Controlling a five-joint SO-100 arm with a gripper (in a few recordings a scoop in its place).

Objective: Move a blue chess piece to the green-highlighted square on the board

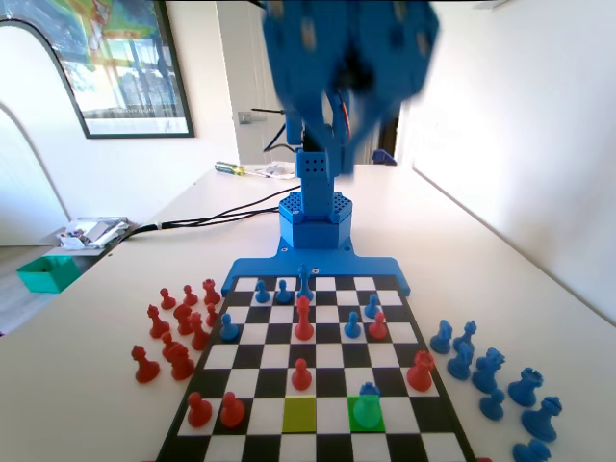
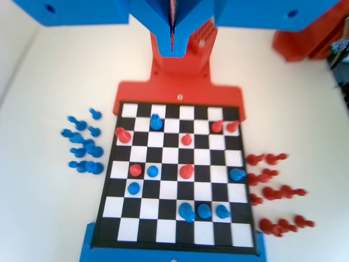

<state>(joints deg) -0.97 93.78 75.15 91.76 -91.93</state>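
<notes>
End effector (image 2: 173, 41) sits high over the board, both jaws pressed together at the top of the wrist view, clenched on nothing. In the fixed view we see it (image 1: 351, 91) as a motion-blurred blue mass up above the arm's base, so we can't read the jaws there.

The blue chess piece (image 1: 367, 404) stands on the green-highlighted square (image 1: 366, 421), in the near rows of the fixed view, right of centre. It's upright, well below and well apart from the end effector. In the wrist view we take it to be the blue piece (image 2: 156, 121) in the far rows, left of centre, just below-left of the jaw tips in the picture; no green tint shows there.

The yellow-green square (image 1: 299, 413) is in the same row, two squares to the left in the fixed view, with nothing on it.

The board (image 1: 322, 285) still carries a mix of red and blue pieces. Captured red pieces (image 1: 178, 327) cluster on the bench (image 1: 106, 385) to the left in the fixed view, captured blue pieces (image 1: 496, 375) to the right.
</notes>
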